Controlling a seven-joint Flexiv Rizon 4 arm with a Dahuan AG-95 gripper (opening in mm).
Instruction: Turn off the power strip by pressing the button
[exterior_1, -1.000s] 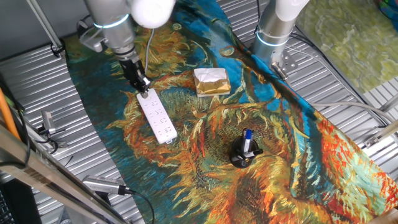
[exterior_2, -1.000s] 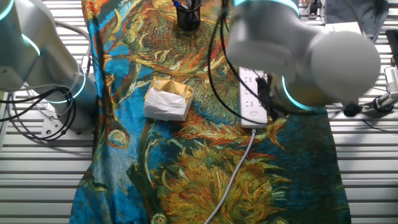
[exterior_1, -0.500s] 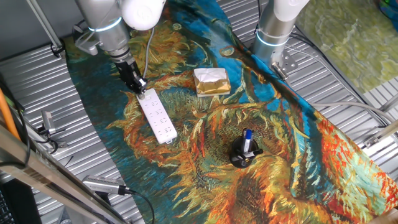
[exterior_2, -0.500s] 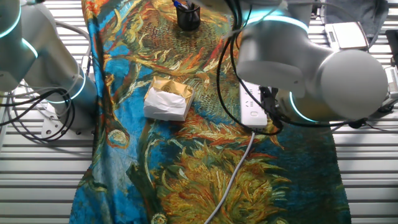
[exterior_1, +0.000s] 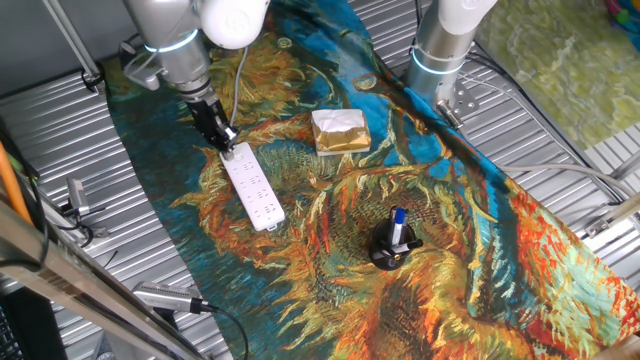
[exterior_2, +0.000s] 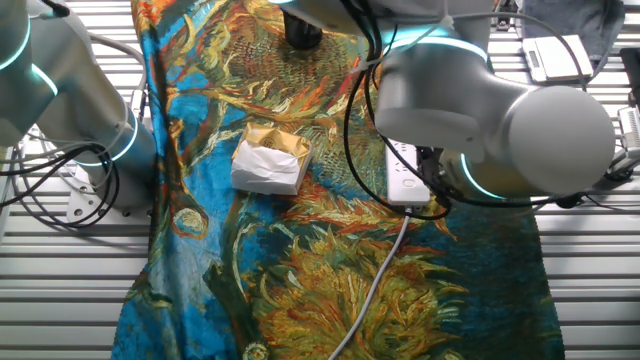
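Note:
The white power strip (exterior_1: 253, 188) lies on the patterned cloth at the left, with its cord running off the far end. My gripper (exterior_1: 224, 139) has dark fingers that point down at the strip's corded end, at or just above it. The button is too small to make out there; the fingertips cover that spot. In the other fixed view the arm's large body hides most of the strip (exterior_2: 402, 172), and the gripper (exterior_2: 432, 180) sits beside its corded end, with the white cord (exterior_2: 383, 272) trailing toward the near edge. No view shows a gap or contact between the fingertips.
A gold-wrapped block (exterior_1: 340, 131) lies right of the strip and also shows in the other fixed view (exterior_2: 270, 158). A black holder with a blue pen (exterior_1: 393, 246) stands nearer the front. A second arm's base (exterior_1: 441, 58) stands at the cloth's far edge.
The arm and gripper have moved only slightly over the strip's corded end. The strip, block and holder have not moved.

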